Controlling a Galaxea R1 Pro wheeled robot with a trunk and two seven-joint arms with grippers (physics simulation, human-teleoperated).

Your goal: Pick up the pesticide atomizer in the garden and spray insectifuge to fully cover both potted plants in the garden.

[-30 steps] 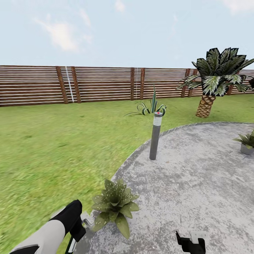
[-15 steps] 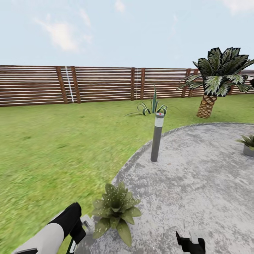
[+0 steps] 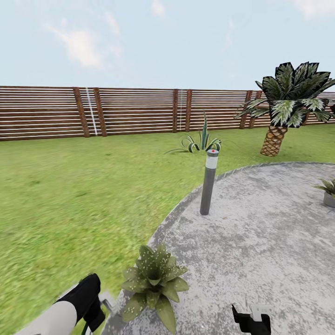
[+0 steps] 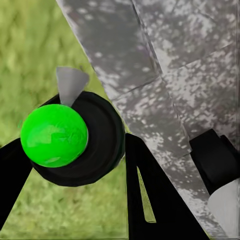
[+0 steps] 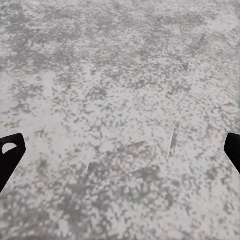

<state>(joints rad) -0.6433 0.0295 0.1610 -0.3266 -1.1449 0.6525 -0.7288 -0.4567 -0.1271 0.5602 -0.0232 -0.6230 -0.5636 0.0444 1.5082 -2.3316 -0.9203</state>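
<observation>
Grey mottled paving forms the round patio point(image 3: 260, 242), set in the green lawn point(image 3: 70, 200) of the garden, with a brown slat fence point(image 3: 130, 111) running across the back. Two potted plants are visible in the head view: one rosette of speckled leaves point(image 3: 154, 284) at the patio's near edge, just beside the left arm, and a second point(image 3: 328, 191) in a grey pot at the patio's far right, cut by the frame edge. One grey bollard lamp point(image 3: 208, 182) stands upright at the patio rim between them. Beyond it grow one spiky thin-leaved plant point(image 3: 201, 139) on the grass and one palm with a scaly trunk point(image 3: 284, 104).

In the left wrist view, the left gripper point(image 4: 75, 150) has its two dark fingers point(image 4: 150, 195) set around a round dark object with a bright green dome point(image 4: 54, 135) and a pale whitish tab; this is probably the pesticide atomizer seen end-on, clamped between the fingers, above the line where grass meets paving.

The right gripper point(image 5: 120, 147) hangs over bare paving, its two black fingertips point(image 5: 10, 150) spread wide apart with nothing between them.
</observation>
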